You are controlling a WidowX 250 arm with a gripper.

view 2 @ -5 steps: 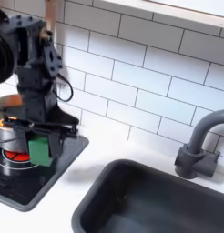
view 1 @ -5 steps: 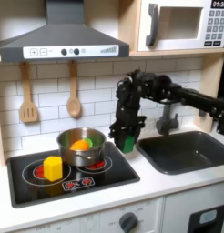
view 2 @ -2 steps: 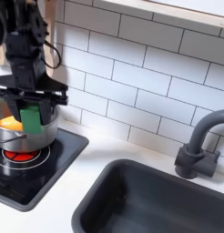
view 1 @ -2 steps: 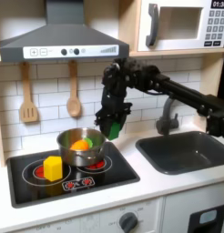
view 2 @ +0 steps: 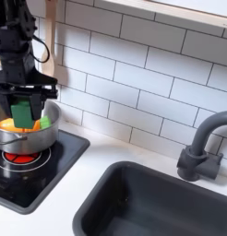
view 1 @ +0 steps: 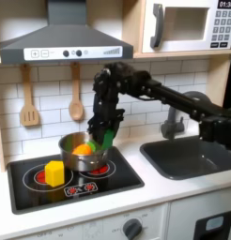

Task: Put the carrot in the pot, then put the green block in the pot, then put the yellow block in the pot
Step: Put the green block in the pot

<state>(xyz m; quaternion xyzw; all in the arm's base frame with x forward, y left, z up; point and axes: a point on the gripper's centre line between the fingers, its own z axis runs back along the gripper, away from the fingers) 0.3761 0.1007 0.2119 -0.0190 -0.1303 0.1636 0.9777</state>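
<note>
Green block (view 2: pixel 23 112), smooth oblong pinched in hand (view 2: pixel 24 114), above shiny round pot (view 2: pixel 23 140)

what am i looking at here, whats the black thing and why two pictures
It's a toy kitchen filmed by two cameras at one moment. The first exterior view faces the counter; the second exterior view looks along it from near the sink. The black thing is a robot arm, its gripper holding a green block in its jaws over a steel pot on the stove. An orange carrot already lies in the pot. A yellow block sits on the stove beside the pot.
</note>
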